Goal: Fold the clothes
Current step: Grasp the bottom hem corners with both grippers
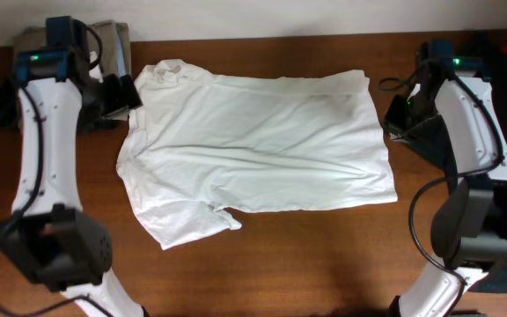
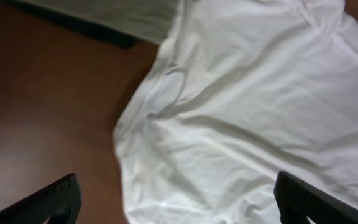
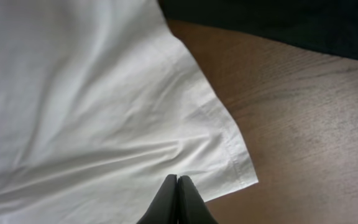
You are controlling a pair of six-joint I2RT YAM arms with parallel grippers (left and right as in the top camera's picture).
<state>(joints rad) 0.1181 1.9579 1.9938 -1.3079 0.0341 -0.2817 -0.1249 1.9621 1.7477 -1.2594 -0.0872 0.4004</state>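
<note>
White T-shirt (image 1: 253, 145) spread flat, left end effector (image 2: 176, 183) wide — right end effector (image 3: 177, 182) closed over its hem

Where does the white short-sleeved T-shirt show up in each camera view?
Overhead: the white short-sleeved cotton T-shirt lies spread across the middle of the picture, between the two arms.
Left wrist: it fills the centre and right.
Right wrist: it covers the left side, with a hem corner at lower right.
Shared landmark: the brown wooden table, bare beside the cloth in all three.
</note>
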